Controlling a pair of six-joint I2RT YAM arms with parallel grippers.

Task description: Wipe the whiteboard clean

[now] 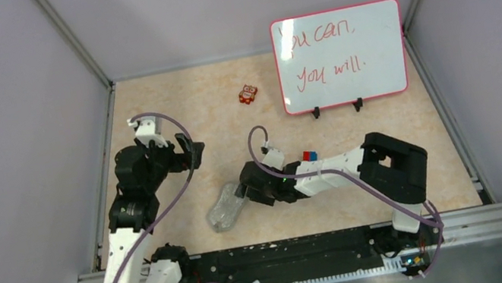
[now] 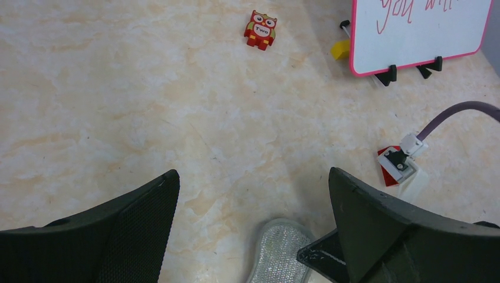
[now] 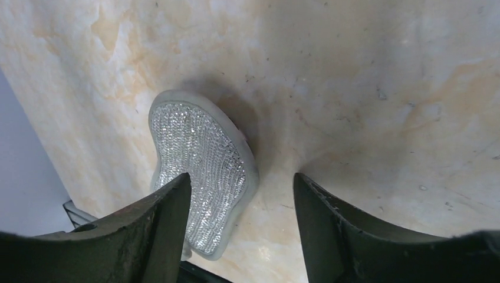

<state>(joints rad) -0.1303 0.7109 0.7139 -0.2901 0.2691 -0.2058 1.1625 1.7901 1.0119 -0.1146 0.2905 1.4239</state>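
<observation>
owl block [image 1: 248,94] and glitter pad [image 1: 224,207] on a marble-look table [image 1: 172,101]
from above, the small red owl block, marked "two" on its belly, lies flat near the table's 12 o'clock. the clear pad is bean-shaped with a rounded rim and a face full of silver glitter. it lies flat toward 7 o'clock by the near edge, well apart from the owl. plain grey walls [image 1: 3,152] close in three sides.

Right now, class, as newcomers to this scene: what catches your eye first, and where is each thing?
The whiteboard, standing at the far right of the table with red handwriting reading "You can, you will.", draws the eye first. Toward the near edge, a glittery translucent pad lies flat, the right gripper closing over it. A small red owl figure sits left of the board.
</observation>
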